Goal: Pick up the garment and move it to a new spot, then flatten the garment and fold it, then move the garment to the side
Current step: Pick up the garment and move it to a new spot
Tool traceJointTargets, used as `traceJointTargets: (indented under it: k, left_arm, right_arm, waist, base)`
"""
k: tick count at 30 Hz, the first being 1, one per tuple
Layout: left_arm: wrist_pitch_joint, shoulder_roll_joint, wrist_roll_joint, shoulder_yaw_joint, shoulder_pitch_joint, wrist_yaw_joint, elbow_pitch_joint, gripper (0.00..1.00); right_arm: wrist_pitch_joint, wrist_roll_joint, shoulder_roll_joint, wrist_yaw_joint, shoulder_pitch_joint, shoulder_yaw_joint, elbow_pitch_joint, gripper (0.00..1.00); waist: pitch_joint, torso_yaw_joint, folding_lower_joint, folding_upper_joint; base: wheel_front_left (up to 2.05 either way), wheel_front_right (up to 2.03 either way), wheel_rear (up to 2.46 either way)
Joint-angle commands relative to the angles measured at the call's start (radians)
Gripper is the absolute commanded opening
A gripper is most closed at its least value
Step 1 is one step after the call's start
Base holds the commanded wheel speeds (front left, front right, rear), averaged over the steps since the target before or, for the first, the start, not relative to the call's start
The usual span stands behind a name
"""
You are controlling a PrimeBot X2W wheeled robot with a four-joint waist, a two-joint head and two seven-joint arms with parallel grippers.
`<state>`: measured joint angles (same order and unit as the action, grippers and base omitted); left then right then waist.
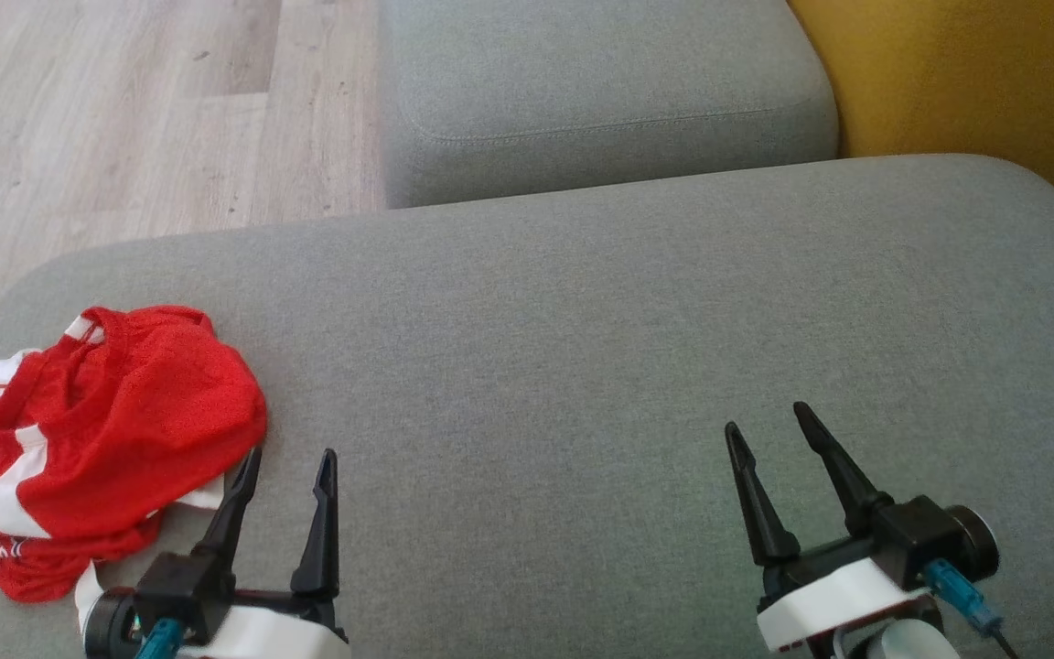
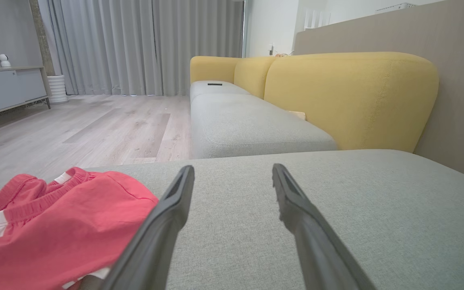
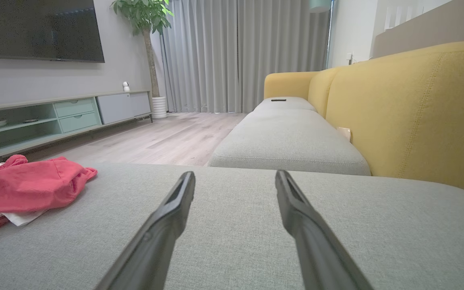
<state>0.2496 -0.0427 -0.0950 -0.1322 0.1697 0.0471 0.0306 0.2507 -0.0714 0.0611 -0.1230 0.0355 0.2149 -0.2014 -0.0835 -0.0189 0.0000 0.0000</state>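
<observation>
A crumpled red garment (image 1: pixel 97 439) with white stripes lies bunched at the left end of the grey sofa cushion (image 1: pixel 582 348). My left gripper (image 1: pixel 294 458) stands open just right of the garment's near edge, its left finger close beside the cloth, nothing between the fingers. In the left wrist view the garment (image 2: pixel 54 229) fills the lower left beside the open gripper (image 2: pixel 232 173). My right gripper (image 1: pixel 769 421) is open over bare cushion far to the right. The right wrist view shows the garment (image 3: pixel 26 185) at the left, well away from the open gripper (image 3: pixel 235 177).
A second grey seat cushion (image 1: pixel 600 82) lies beyond, with a yellow backrest (image 1: pixel 966 82) on the right. Wooden floor (image 1: pixel 124 110) borders the sofa on the left. A TV cabinet (image 3: pixel 54 117) and a potted plant (image 3: pixel 143 16) stand across the room.
</observation>
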Motion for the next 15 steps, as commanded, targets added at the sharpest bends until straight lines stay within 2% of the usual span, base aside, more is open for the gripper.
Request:
traceJointTargets:
  k: [1,8,15]
  left_arm:
    - [0.012,-0.008,0.007,0.034,-0.04,-0.003,-0.035,1.0]
    - [0.012,-0.008,0.007,0.035,-0.045,-0.004,-0.02,1.0]
    - [0.012,-0.008,0.01,0.037,-0.055,-0.016,-0.012,1.0]
  right_arm:
    - [0.011,0.006,0.001,-0.008,-0.019,0.019,0.036,1.0]
    - [0.011,0.008,-0.002,-0.008,-0.015,0.02,0.037,1.0]
    - [0.011,0.01,-0.004,-0.008,-0.013,0.015,0.038,1.0]
  waist:
    - [0.0,0.002,0.0,0.0]
    - [0.006,0.024,0.0,0.0]
    - [0.016,0.097,0.0,0.0]
  base:
    - [0.0,0.0,0.0]
    - [0.0,0.0,0.0]
    - [0.0,0.0,0.0]
